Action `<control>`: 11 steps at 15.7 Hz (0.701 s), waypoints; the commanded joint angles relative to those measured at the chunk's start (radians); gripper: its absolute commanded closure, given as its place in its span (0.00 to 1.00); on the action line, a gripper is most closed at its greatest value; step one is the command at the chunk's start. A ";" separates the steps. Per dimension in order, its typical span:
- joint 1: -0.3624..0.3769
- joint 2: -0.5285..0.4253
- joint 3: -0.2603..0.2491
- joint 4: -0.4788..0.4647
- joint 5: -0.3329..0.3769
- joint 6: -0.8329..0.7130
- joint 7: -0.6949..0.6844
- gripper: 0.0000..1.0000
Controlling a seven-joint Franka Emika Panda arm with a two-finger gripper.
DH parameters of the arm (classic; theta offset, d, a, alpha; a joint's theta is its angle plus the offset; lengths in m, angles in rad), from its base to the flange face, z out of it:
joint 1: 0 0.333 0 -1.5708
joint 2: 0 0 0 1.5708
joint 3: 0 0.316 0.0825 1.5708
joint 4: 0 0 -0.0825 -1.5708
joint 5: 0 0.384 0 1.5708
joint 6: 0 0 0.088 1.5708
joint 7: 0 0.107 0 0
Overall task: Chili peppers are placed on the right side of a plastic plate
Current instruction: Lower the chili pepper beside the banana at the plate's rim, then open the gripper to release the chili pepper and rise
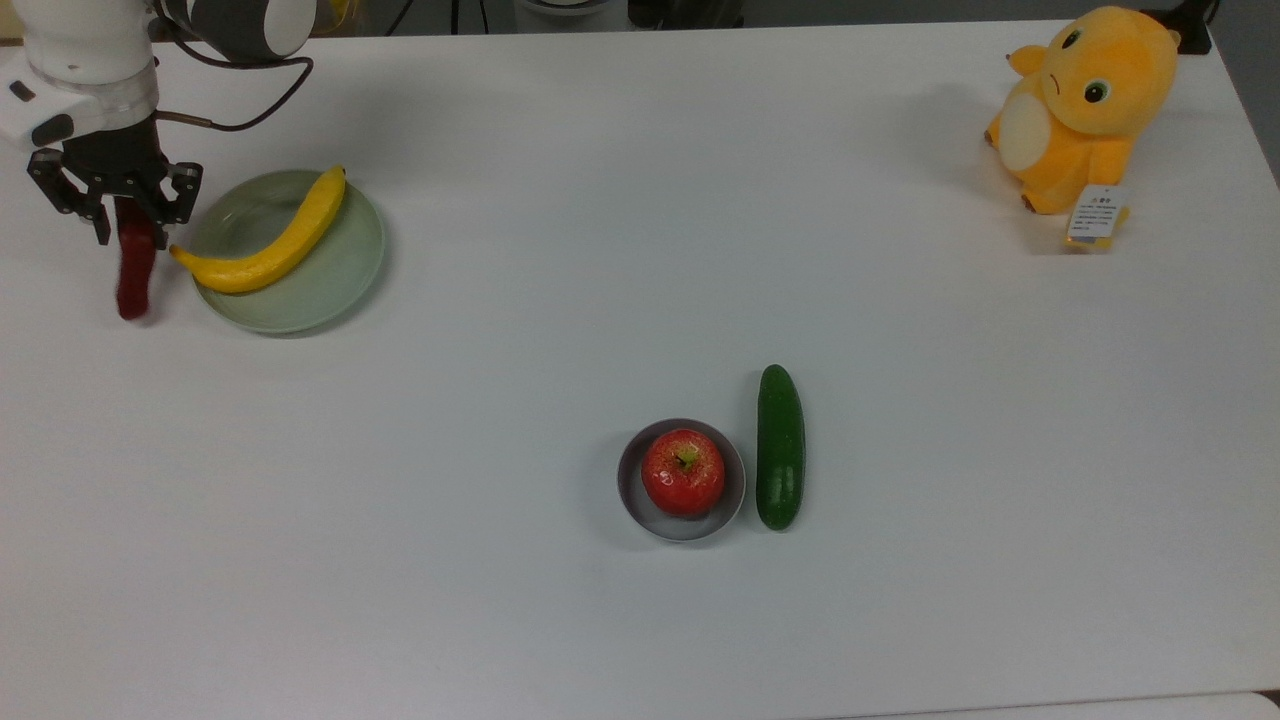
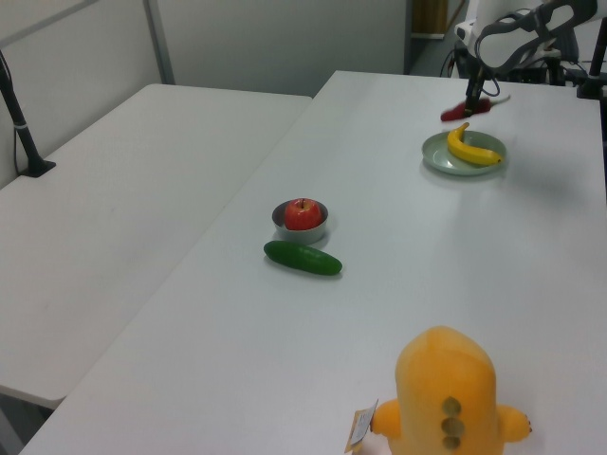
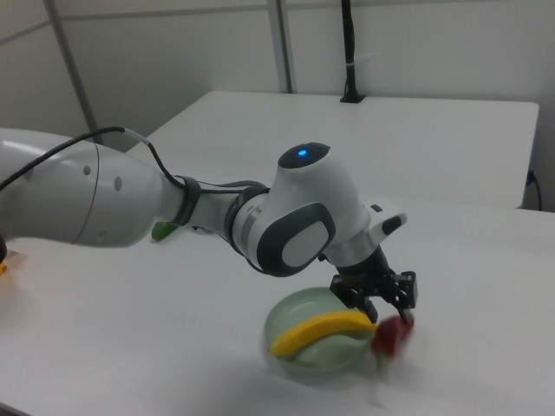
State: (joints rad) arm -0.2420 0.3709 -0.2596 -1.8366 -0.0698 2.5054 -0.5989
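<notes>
At the upper left of the top view, the gripper (image 1: pixel 128 212) was opening and letting go of the chili pepper (image 1: pixel 133 268), the dark red fruit dropping from between the fingers toward the white table (image 1: pixel 640 620). The pepper was just off the plastic plate (image 1: pixel 330 280), at its rim on the top view's left, close to the tip of the banana (image 1: pixel 265 240) lying across the plate. In the right view's lower right, the pepper (image 3: pixel 392 336) showed blurred beneath the gripper (image 3: pixel 378 298), beside the plate (image 3: pixel 303 314). Mid-frame in the top view, an apple (image 1: pixel 683 472) sat in a grey bowl (image 1: pixel 632 490) just beside a cucumber (image 1: pixel 780 446); a plush toy (image 1: pixel 1085 105) sat at the upper right.
</notes>
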 commanded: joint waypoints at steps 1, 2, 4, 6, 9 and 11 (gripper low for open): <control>-0.008 0.014 0.010 0.011 -0.002 0.010 -0.022 0.00; -0.008 0.014 0.011 0.011 -0.002 0.010 -0.022 0.00; -0.010 0.014 0.014 0.011 -0.002 0.009 -0.019 0.00; -0.008 0.006 0.020 0.013 -0.001 -0.002 -0.010 0.00; -0.003 -0.047 0.045 0.014 0.001 -0.109 0.040 0.00; -0.002 -0.076 0.056 0.032 0.008 -0.169 0.112 0.00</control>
State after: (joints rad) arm -0.2425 0.3641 -0.2312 -1.8187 -0.0697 2.4477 -0.5717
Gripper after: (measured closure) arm 0.000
